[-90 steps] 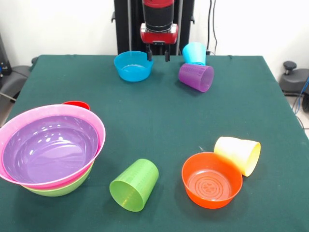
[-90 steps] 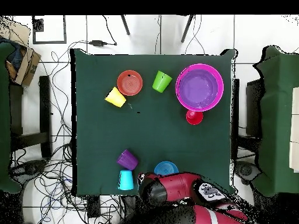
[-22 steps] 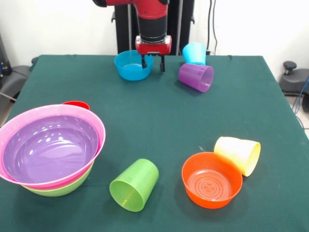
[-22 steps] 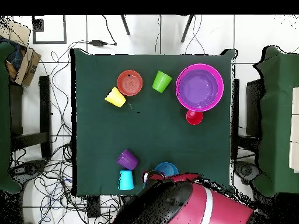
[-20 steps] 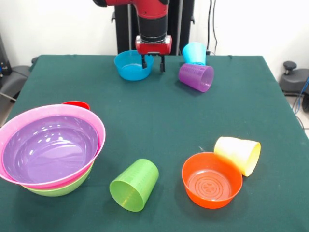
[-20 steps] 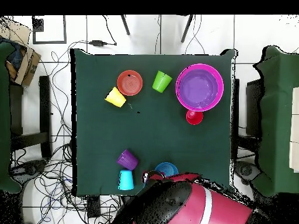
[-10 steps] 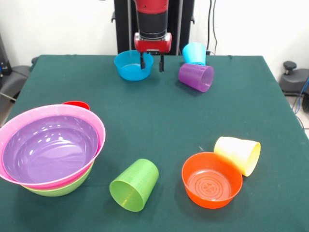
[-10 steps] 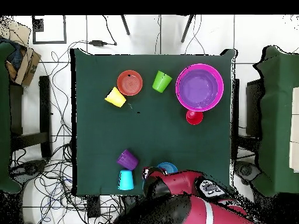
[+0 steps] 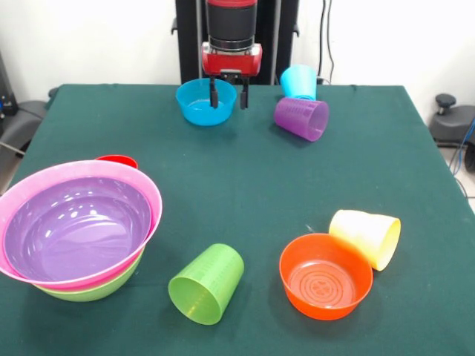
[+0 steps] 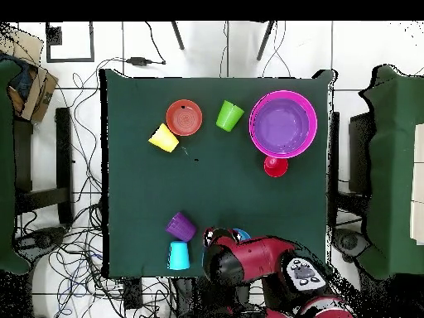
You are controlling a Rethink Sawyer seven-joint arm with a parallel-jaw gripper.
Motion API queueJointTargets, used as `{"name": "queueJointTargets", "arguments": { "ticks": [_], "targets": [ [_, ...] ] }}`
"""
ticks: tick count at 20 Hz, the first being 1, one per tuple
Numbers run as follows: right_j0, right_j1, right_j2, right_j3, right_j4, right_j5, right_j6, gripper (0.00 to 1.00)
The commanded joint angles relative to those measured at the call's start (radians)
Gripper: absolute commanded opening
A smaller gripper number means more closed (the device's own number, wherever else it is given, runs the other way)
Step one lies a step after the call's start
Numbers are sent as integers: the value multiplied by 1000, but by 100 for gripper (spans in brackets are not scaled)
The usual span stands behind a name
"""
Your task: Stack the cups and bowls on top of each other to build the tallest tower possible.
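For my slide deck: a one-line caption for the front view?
Open tool straddling round blue plastic bowl rim; three large bowls nested.

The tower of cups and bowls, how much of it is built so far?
Done: three large bowls sit nested. In hand: the open gripper hangs at the blue bowl's rim, holding nothing. Left: the orange bowl and the green, yellow, purple and light blue cups, lying loose.

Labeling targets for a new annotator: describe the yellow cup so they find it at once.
Front view: start at the orange bowl near the table's front edge. The yellow cup lies on its side against that bowl's right rim, the only pale yellow piece; the green cup lies apart, left.
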Motion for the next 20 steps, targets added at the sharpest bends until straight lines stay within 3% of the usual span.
{"name": "queueJointTargets", "arguments": {
  "ticks": [1,20],
  "targets": [
    [2,2,101,-34,31,87,43,100],
    [62,165,5,-130,-5,-76,81,100]
  ]
}}
